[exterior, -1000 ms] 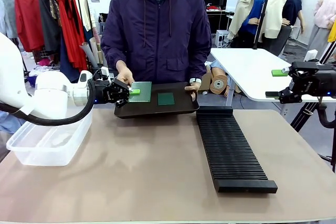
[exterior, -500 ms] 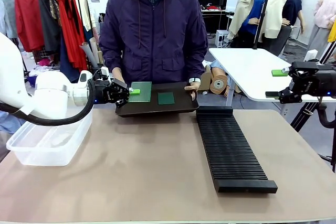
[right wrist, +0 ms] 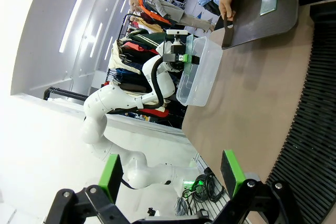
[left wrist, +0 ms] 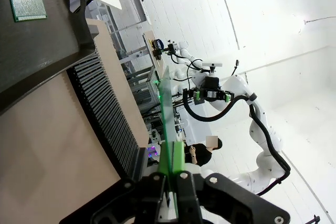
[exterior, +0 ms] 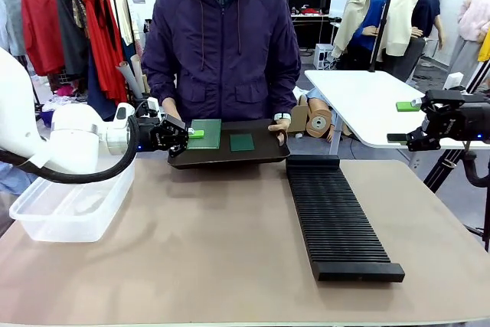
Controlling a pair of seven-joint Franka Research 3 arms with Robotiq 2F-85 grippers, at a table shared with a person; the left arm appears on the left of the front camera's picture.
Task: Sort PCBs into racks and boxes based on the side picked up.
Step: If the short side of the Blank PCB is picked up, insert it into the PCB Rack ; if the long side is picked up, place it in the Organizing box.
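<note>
Left fingers tight on one PCB; right fingers wide apart, empty.

pale green flat board, darker green square board, smooth black tray, black finely ribbed rack, clear plastic tub, beige tabletop.

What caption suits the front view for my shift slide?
Left gripper, jaws shut on a light green PCB, over the black tray the person holds; a darker PCB lies on it.

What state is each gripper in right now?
Left gripper: closed on a light green PCB.
Right gripper: open, holding nothing.
</note>
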